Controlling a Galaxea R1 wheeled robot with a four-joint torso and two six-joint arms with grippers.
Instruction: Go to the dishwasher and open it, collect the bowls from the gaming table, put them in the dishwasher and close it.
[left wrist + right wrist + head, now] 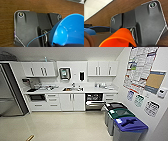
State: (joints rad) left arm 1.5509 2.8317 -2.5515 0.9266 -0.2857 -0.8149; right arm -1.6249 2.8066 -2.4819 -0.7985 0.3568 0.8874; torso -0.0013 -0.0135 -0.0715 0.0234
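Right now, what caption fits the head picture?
White kitchenette: stainless-steel dishwasher standing open beside three lidded recycling bins.

- The white kitchen room is bright all over, with soft, faint shadows.
- The shiny pale floor (pixel 57 127) has a light glare.
- Straight walls bend near the edges.
- The round blue plastic bowl (pixel 70 30) has white shiny spots.
- The orange-red plastic bowl (pixel 120 37) looks blurry up close.

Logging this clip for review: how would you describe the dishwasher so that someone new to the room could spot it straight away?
Find the white kitchen counter along the back wall and follow its lower cabinets right, past the sink. The dishwasher sits near that end, beside the bins. Unlike the white cabinet fronts around it, it shows a dark open interior with a steel door tilted outward.
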